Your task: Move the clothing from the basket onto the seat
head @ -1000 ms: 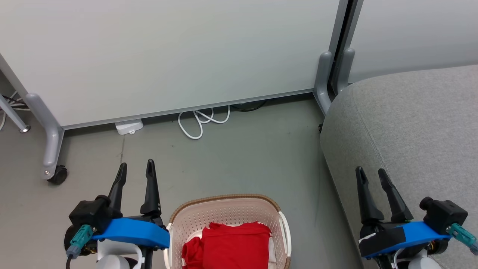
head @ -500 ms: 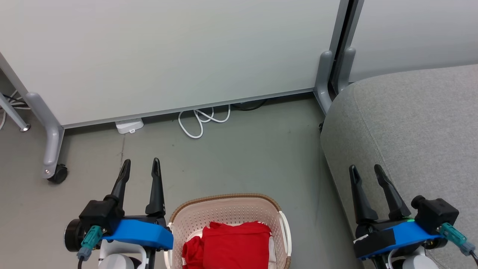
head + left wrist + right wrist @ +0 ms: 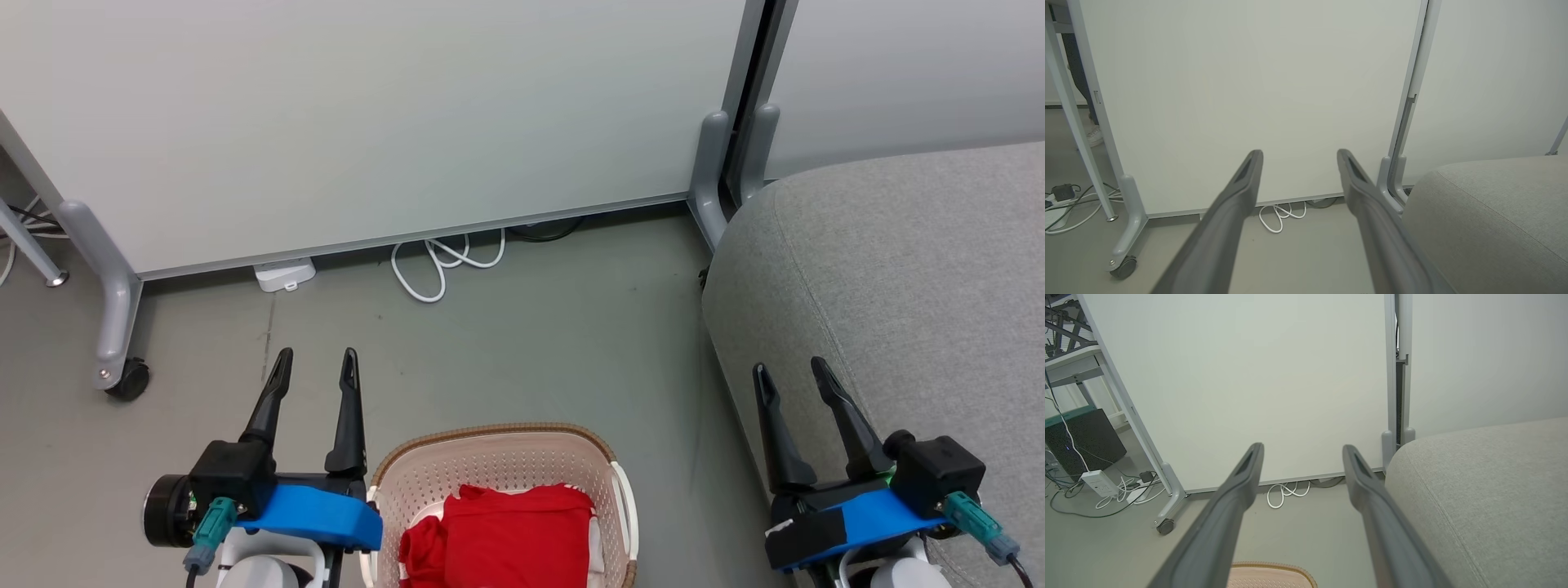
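Red soft clothing [image 3: 502,535] lies folded in the oval cream perforated plastic basket [image 3: 490,430], which stands on the floor at the bottom centre of the head view. The visible long axis of the clothing runs left to right. The left hand [image 3: 317,357], fingers spread and empty, hangs just beside the basket's left rim, so the clothing lies to its right and lower. The right hand [image 3: 790,367], also spread and empty, is farther off, at the edge of the large grey fabric seat [image 3: 914,269]. Judged nearer: the left.

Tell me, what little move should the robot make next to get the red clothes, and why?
Probably swing the left gripper over the basket, above the red clothing. It and the right gripper are open and empty, the clothing lies in the basket, and the left gripper is right beside the basket, while the right one is by the grey seat.
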